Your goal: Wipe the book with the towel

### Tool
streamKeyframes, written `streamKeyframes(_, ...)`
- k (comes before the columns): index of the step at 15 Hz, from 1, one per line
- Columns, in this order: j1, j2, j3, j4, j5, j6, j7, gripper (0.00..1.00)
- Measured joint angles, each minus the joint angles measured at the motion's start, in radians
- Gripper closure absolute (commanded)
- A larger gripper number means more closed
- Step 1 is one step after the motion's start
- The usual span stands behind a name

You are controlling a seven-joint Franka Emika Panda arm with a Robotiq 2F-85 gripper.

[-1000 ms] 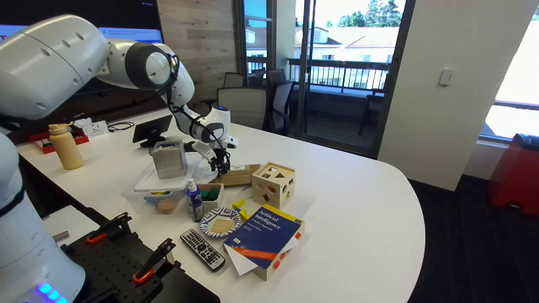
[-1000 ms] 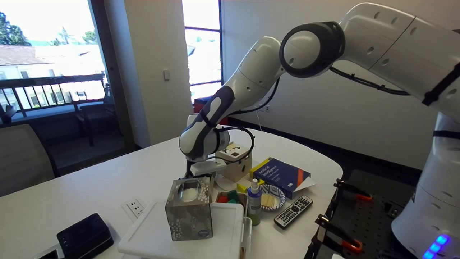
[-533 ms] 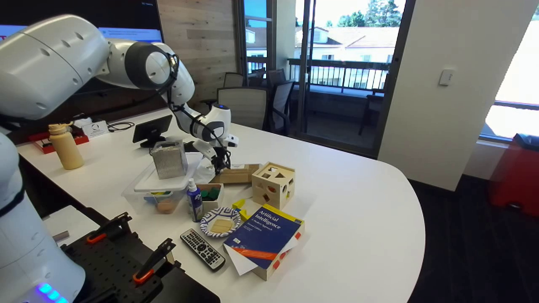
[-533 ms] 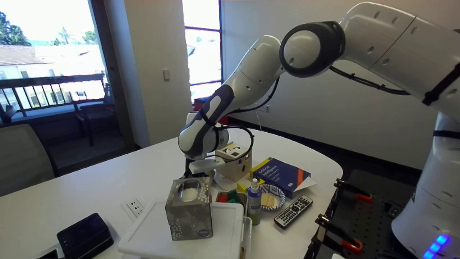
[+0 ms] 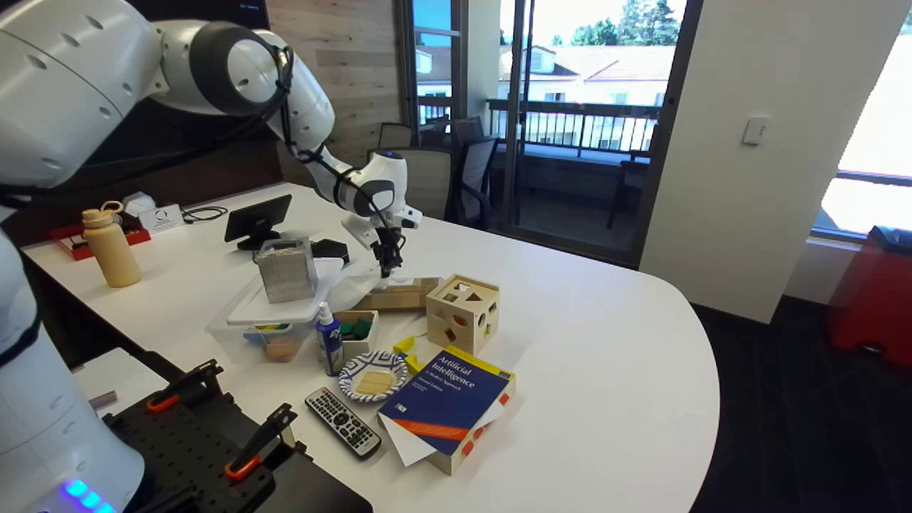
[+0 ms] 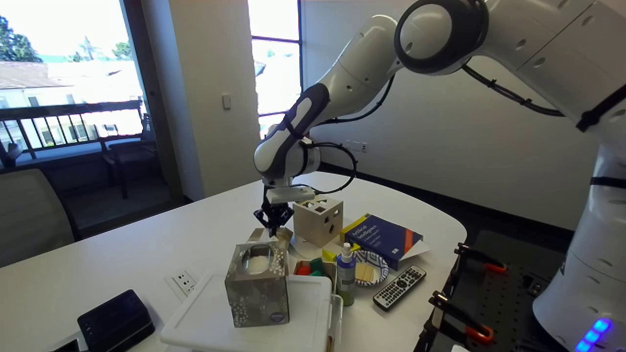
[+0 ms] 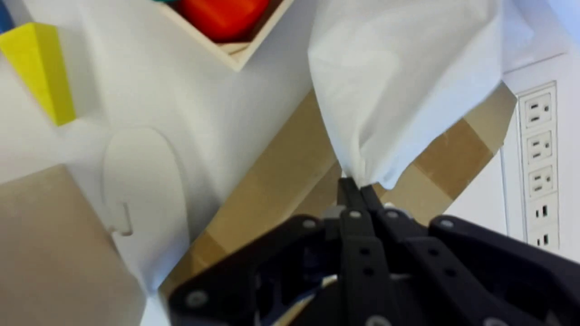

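Towel (image 7: 403, 77) is pinched at a gathered end by the claw (image 7: 359, 188), presumably so its loose part can be trailed over the book (image 5: 452, 392), laid cover-up on the desk (image 5: 605, 370), well apart.

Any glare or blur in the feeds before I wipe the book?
Both exterior views: a window is blown out to white, but the book has a readable title. Wrist view: the wooden cube looks soft, a shadow falls beside the yellow block, and the towel is pale with faint folds.
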Motion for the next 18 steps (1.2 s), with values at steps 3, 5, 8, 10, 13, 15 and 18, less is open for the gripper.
streamKeyframes(3,-0.064,-0.133,-0.003,-0.113,0.044,0.001,0.001,1.0)
streamKeyframes(5,-0.108,-0.222,-0.01,-0.198,0.091,0.006,0.002,1.0)
streamKeyframes(8,-0.163,-0.343,-0.05,-0.333,0.153,0.055,0.005,1.0)
streamKeyframes(10,-0.2,-0.408,-0.087,-0.419,0.183,0.103,0.003,1.0)
streamKeyframes(13,-0.287,-0.454,-0.119,-0.509,0.228,0.185,-0.031,1.0)
streamKeyframes(15,-0.347,-0.449,-0.122,-0.525,0.256,0.221,-0.072,1.0)
streamKeyframes(18,-0.402,-0.403,-0.121,-0.512,0.267,0.23,-0.113,1.0)
